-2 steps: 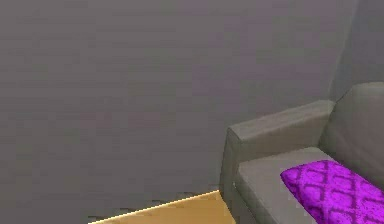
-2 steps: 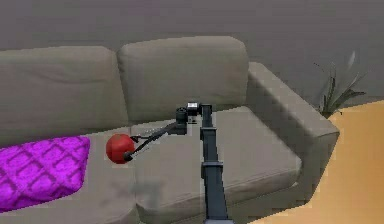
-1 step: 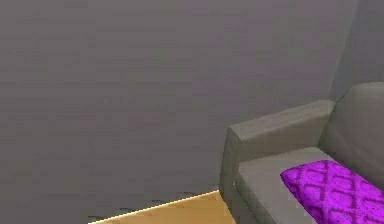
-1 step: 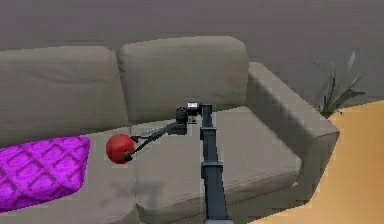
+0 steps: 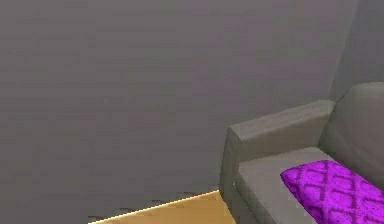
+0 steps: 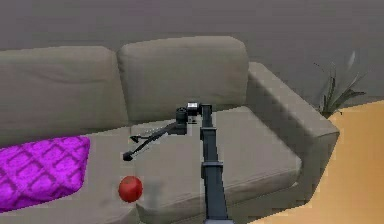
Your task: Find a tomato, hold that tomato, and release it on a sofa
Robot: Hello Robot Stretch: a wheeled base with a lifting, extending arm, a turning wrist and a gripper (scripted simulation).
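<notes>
Sofa [image 6: 262, 150]: grey, with a purple cushion [image 6: 40, 168] on its seat. Tomato [image 6: 130, 188]: red, lying on the seat near the front edge, close to the cushion. Fingers [image 6: 150, 143]: thin and dark, reaching across the seat, tips near the tomato. Cannot tell how they are set, but they hold nothing.

Grey sofa [image 6: 270, 110], purple lattice-patterned cushion [image 6: 40, 165], red tomato [image 6: 130, 188].

- Grey wall [image 5: 130, 90] across most of the view.
- Grey sofa [image 5: 275, 135] at the right, bearing a purple patterned cushion [image 5: 335, 190].
- Strip of wooden floor [image 5: 170, 210] along the bottom.
</notes>
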